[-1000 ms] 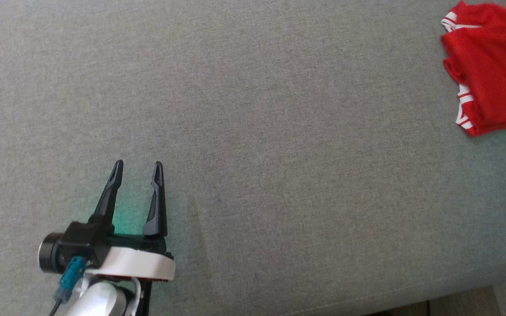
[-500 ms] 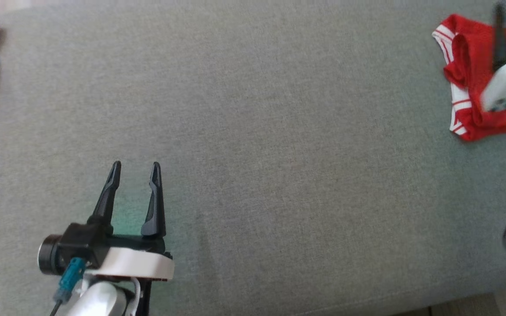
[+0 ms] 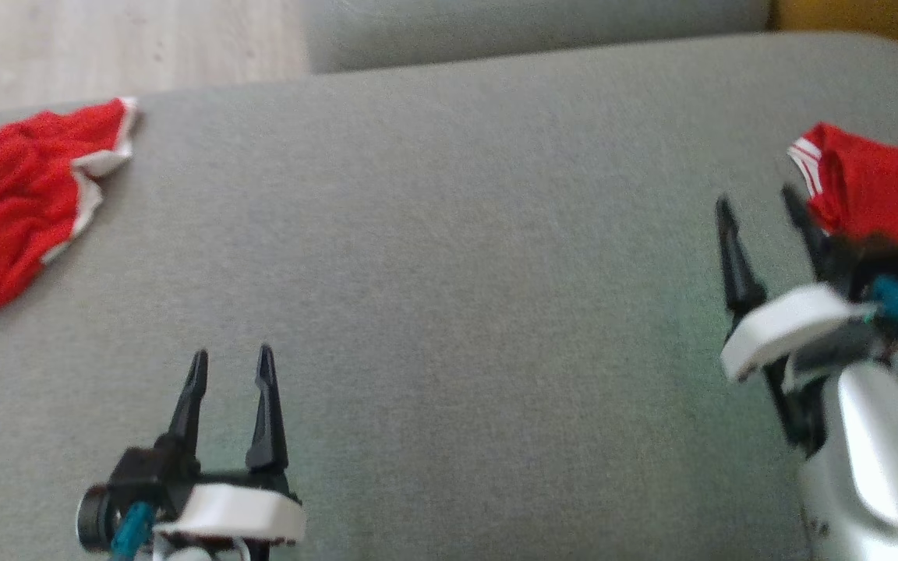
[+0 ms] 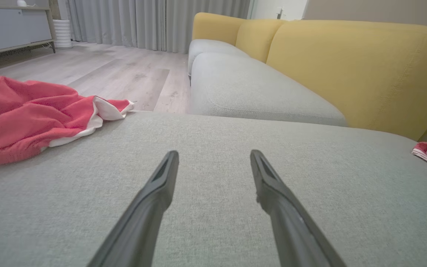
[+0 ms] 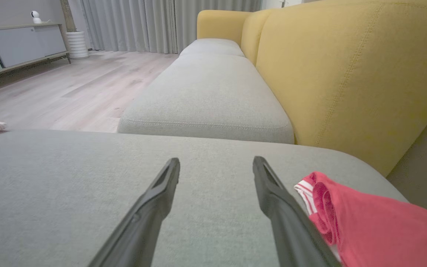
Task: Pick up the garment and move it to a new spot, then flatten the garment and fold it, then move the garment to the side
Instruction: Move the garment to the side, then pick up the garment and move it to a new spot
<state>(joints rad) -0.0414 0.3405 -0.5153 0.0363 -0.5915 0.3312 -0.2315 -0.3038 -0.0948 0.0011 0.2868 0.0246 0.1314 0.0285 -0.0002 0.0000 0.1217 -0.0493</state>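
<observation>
Left pincer [image 3: 231, 352] and right pincer [image 3: 755, 196]: long dark tapered fingers [image 3: 266, 413] on black blocks, with a white curved collar [image 3: 227, 514] behind each. Teal connector [image 3: 131, 528] at left wrist beside black cylindrical housing [image 3: 94, 506]; matching teal plug [image 3: 897, 305] on right. Glossy silver-white forearm shell [image 3: 874, 444] behind right collar.

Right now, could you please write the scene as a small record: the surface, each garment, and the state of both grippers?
surface: grey cushion
left garment: red with white trim, crumpled, at the cushion's far left
right garment: red with white stripes, looks folded, at the cushion's right edge
left gripper: fingers apart, empty, over bare cushion
right gripper: fingers apart, empty, close beside the right garment
background: yellow backrest, wooden floor
</observation>
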